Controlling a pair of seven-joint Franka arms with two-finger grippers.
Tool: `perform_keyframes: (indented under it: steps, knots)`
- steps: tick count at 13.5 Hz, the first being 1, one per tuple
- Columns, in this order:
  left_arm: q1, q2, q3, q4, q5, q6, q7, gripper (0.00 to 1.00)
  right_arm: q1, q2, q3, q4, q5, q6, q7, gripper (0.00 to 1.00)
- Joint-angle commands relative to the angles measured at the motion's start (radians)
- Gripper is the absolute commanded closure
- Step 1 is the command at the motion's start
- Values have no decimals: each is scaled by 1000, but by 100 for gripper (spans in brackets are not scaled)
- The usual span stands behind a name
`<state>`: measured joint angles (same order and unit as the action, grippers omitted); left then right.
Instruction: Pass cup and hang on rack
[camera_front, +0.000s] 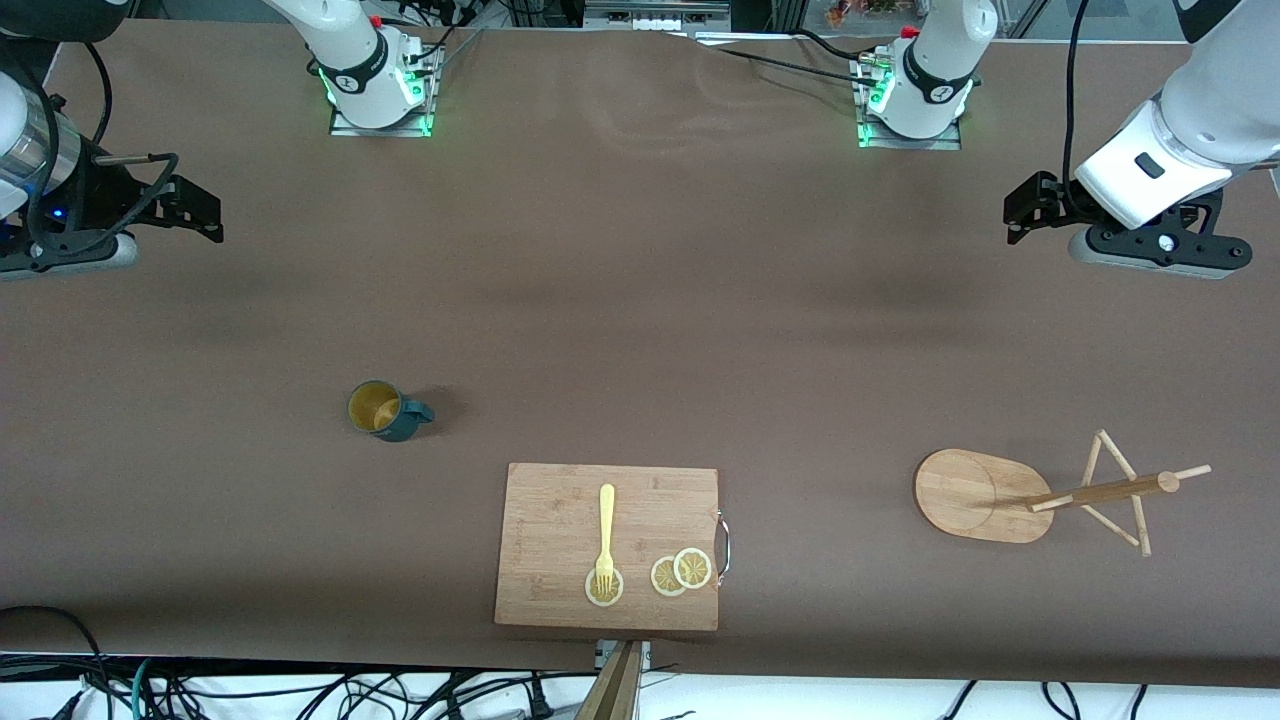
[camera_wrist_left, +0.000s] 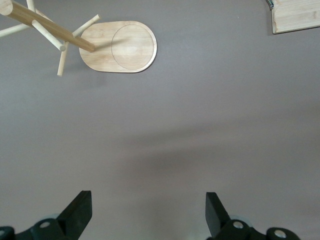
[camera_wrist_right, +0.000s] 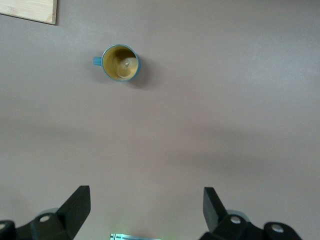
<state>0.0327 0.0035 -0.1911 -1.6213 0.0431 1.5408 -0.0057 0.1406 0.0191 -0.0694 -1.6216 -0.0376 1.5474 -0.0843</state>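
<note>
Currently untouched: teal cup (camera_front: 384, 410) upright on desk (camera_front: 640, 300), toward right arm's end, handle pointing toward cutting board (camera_front: 607, 545). Right end effector (camera_wrist_right: 146, 207) spread wide, empty, nearer. Left end effector (camera_wrist_left: 148, 212) spread, waiting near mug tree (camera_front: 1040, 492).

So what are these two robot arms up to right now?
Nothing is being handled yet. The small dark teal mug stands upright on the brown table, toward the right arm's end. The light wooden mug tree stands toward the left arm's end. Between them, nearer the front camera, lies a rectangular wooden cutting board with a yellow fork and lemon slices. The right hand and left hand both hover open above bare table, each at its own end.
</note>
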Motion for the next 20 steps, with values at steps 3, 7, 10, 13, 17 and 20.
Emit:
perform_keyframes:
  steps: [3,7,10,13,17,20]
  knots:
    - [9,-14,-7,-3,21,-13,9,0,-18,11,3,-14,-19,50,2,0]
    - [10,-14,-7,-3,21,-13,12,0,-19,111,3,-7,-13,46,-6,0]
    - [10,-14,-7,-3,21,-22,12,0,-16,133,5,-18,-8,56,-6,0]
    - [10,-14,-5,-3,21,-22,12,0,-18,191,5,-120,-1,213,6,0]
    - [10,-14,-5,-3,21,-22,9,0,-6,318,11,-150,124,377,9,0]
    - [10,-14,-5,-3,21,-22,7,0,8,404,11,-138,157,492,18,2]
